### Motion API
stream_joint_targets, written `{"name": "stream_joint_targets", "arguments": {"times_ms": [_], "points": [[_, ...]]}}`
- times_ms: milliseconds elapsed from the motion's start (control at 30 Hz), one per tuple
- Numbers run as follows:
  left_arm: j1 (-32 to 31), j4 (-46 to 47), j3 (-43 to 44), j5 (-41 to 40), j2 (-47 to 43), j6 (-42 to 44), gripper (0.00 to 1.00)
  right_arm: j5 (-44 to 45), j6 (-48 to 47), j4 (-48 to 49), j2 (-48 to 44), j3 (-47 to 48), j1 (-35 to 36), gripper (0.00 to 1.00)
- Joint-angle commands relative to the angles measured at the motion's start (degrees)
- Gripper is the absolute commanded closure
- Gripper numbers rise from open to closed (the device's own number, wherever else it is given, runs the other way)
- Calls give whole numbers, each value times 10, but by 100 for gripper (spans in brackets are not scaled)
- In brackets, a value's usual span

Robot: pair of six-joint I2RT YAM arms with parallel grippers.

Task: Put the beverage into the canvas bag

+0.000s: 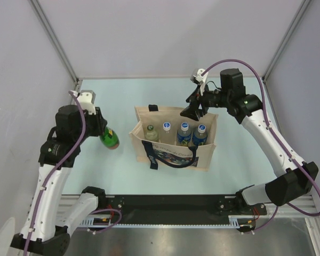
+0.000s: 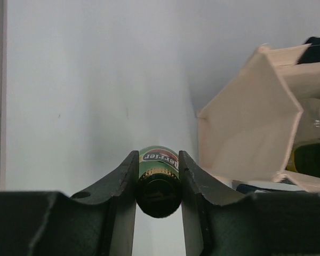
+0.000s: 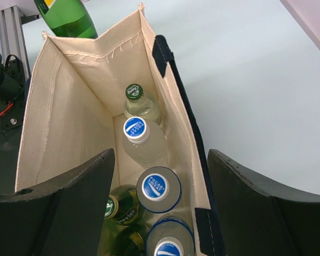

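Overhead we only get four caps in a row inside the canvas bag (image 1: 170, 156), but the right wrist view looks straight down into it and shows more. There's a green-capped bottle (image 3: 134, 92) at the left end, then three blue-and-white caps (image 3: 155, 188), plus a couple of green glass bottles (image 3: 120, 209) tucked low beside them that we can't really pick out from above.

The left wrist view is the only one where we can read the label on the green bottle (image 2: 159, 158). It says Perrier, and the left gripper (image 2: 159, 178) has its fingers pressed tight on both sides of it. Overhead, that bottle sits tilted just left of the bag, not touching it, fat end pointing near-right. It's lifted off the table.

The right gripper (image 1: 196, 111) is at the bag's far-right rim, spread wide with nothing in it. Whether it touches the canvas, we can't tell.

The bag stands upright and open mid-table. It's beige canvas with dark navy straps and a dark blue print on its near side.

The table (image 1: 245, 170) is pale mint. The walls (image 1: 165, 37) are plain grey-white with metal posts (image 1: 56, 42) at the far corners, and a black rail (image 1: 170, 204) runs along the near edge
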Motion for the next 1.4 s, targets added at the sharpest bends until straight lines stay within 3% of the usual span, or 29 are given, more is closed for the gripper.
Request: {"name": "stream_joint_targets", "arguments": {"times_ms": [0, 533, 733, 967, 1367], "points": [[-63, 94, 89, 3, 20, 16, 100, -8, 8, 13, -16, 15, -4, 24], [-244, 82, 361, -55, 163, 60, 100, -11, 17, 12, -27, 4, -20, 24], [-295, 80, 420, -57, 205, 75, 100, -10, 21, 12, -30, 0, -25, 24], [-330, 96, 409, -36, 234, 66, 100, -8, 21, 5, -31, -1, -31, 24], [-357, 186, 276, 36, 219, 44, 100, -7, 17, -9, -33, -13, -35, 24]]}}
